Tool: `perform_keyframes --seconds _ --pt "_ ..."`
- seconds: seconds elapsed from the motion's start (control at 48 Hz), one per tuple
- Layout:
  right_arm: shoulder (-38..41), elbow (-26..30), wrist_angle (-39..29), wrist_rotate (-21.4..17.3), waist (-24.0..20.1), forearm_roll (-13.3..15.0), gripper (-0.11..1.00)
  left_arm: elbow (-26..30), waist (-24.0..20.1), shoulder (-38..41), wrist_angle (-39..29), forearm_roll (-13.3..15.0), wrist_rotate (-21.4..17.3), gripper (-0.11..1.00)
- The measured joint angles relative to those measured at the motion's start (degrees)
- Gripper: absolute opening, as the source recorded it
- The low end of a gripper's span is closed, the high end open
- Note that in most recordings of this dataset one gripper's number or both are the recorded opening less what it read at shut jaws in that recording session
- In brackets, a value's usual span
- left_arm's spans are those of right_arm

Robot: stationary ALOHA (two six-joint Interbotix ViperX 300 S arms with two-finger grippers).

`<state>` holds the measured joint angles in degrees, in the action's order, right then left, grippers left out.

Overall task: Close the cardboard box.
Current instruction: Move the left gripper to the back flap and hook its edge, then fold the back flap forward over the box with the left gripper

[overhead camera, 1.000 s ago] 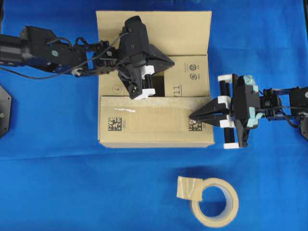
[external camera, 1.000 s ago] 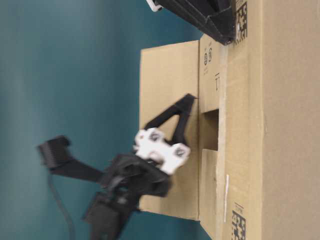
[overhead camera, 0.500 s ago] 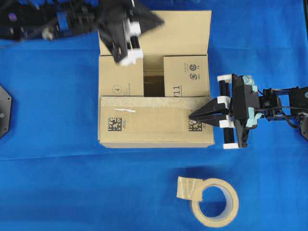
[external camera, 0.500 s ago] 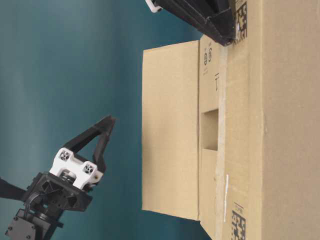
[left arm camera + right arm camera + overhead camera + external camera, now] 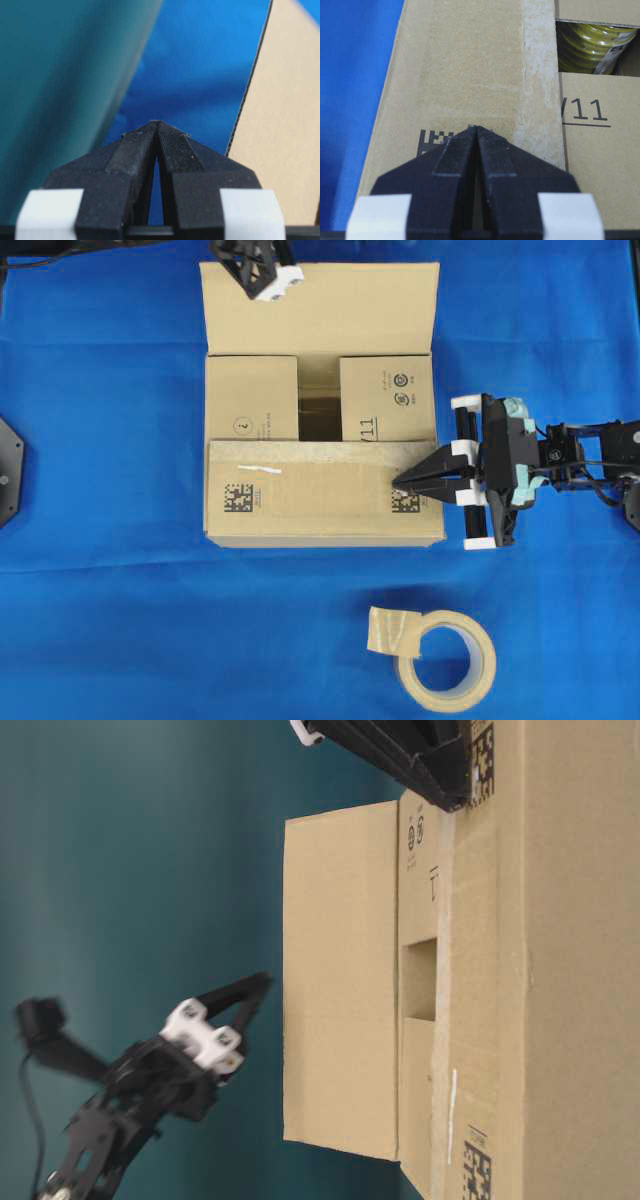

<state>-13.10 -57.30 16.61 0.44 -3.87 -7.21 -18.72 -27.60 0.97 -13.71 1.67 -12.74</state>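
Note:
The cardboard box (image 5: pixel 320 405) sits on the blue cloth. Its near flap (image 5: pixel 310 490) lies folded flat, and both side flaps (image 5: pixel 252 398) (image 5: pixel 388 398) are folded in with a gap between them. The far flap (image 5: pixel 320 308) (image 5: pixel 340 980) still stands open. My right gripper (image 5: pixel 400 483) (image 5: pixel 476 128) is shut, its tip resting on the near flap beside a black square code (image 5: pixel 432 138). My left gripper (image 5: pixel 156 123) (image 5: pixel 262 983) is shut on nothing and hangs behind the far flap (image 5: pixel 282 125), apart from it. It is mostly cut off at the top of the overhead view.
A roll of tan tape (image 5: pixel 447 660) lies on the cloth in front of the box. A yellow item (image 5: pixel 590 47) shows inside the box through the gap. A teal wall (image 5: pixel 130 870) rises behind the table.
My left gripper has lifted out from over the box's side flaps and moved back beyond the far flap. The right gripper and the box have not moved.

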Motion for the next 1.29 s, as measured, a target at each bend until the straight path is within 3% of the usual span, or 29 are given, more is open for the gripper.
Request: perform_keyframes --seconds 0.646,0.937,1.291 --pt "0.0 0.0 0.0 0.0 0.0 0.0 0.0 2.7 -1.7 4.7 -4.3 0.0 0.3 0.0" --pt "0.0 0.0 0.1 0.0 0.0 0.0 0.0 4.0 0.3 3.7 -8.4 0.0 0.3 0.0" --pt "0.0 0.1 0.2 0.0 0.0 0.0 0.0 5.6 5.7 -0.5 -13.4 0.0 0.8 0.0"
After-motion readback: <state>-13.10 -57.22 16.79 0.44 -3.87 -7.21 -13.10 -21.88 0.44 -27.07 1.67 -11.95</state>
